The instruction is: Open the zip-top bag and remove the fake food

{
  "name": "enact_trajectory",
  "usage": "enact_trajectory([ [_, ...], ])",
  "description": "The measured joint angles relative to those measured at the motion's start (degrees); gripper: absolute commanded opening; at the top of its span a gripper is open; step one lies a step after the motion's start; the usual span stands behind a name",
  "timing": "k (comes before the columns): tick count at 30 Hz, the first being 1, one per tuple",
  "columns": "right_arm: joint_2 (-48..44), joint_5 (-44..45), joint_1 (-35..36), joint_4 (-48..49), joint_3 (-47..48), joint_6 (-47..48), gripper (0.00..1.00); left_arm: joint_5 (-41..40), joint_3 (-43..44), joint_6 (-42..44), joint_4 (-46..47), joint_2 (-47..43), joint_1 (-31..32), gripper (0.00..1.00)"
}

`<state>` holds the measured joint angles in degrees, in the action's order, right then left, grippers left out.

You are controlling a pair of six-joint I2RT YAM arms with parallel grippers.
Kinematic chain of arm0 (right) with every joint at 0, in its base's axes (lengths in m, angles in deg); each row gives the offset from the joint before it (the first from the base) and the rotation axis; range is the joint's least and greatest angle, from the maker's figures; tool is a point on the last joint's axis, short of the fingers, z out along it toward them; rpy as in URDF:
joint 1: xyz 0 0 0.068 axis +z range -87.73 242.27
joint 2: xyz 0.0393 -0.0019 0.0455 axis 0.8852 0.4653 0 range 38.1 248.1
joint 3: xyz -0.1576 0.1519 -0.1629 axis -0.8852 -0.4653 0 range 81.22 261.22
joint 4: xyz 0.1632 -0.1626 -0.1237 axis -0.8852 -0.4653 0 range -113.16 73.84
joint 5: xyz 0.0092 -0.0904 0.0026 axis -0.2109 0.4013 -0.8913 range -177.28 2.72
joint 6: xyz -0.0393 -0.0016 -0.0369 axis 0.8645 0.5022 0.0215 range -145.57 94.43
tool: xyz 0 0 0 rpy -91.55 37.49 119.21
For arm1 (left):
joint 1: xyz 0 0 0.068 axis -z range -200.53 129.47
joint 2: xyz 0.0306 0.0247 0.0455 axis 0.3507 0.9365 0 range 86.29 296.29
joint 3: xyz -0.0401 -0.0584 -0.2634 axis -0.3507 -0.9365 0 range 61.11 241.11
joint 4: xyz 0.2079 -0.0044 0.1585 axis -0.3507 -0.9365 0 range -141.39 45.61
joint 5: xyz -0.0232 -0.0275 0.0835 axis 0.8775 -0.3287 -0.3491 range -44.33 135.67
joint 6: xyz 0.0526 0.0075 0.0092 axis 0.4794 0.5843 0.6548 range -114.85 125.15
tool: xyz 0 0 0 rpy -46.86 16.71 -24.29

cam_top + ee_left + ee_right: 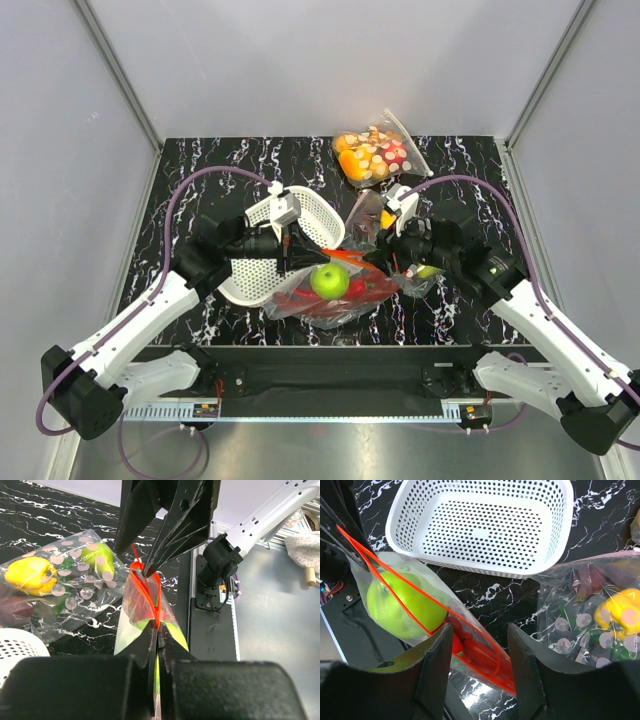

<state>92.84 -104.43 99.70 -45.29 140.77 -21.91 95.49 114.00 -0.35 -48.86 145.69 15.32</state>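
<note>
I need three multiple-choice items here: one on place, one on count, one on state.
1. Where is the green apple? A in the white basket; B in the zip-top bag; C on the bare table.
2. How many bags bear white dots? A one; B four; C two.
3. The left fingers are: A shut on the zip-top bag; B wide open; C gripping the white basket.
Key: 1 B, seen through clear plastic. 2 C, one polka-dotted bag at the far edge, another beside the zip-top bag. 3 A, they pinch its orange-red zip strip.
</note>
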Motion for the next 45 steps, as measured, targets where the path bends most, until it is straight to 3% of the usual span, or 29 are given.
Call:
enact_trajectory([
  [27,3.48,-9.53,0.0,2.43,-1.11,0.44,0.53,2.58,1.07,1.55,-2.73,0.35,0.72,0.0],
  [33,5.42,-12.83,0.0,3.85,-1.11,0.85,0.31,2.91,1.4,1.55,-2.82,1.31,1.07,0.0],
  [38,5.55,-15.06,0.0,4.02,-1.11,1.07,0.01,2.86,1.42,1.6,-2.89,1.53,1.07,0.0],
  [40,5.46,-15.45,0.0,4.0,-1.16,0.96,0.0,2.84,1.44,1.6,-2.91,1.53,1.07,0.0],
  [42,5.16,-15.45,0.0,4.0,-1.4,0.94,0.0,2.62,1.51,1.62,-2.93,1.53,1.07,0.09],
  [45,4.46,-14.45,0.0,3.61,-1.53,0.9,0.0,1.64,1.53,1.64,-2.91,1.53,1.11,0.14],
])
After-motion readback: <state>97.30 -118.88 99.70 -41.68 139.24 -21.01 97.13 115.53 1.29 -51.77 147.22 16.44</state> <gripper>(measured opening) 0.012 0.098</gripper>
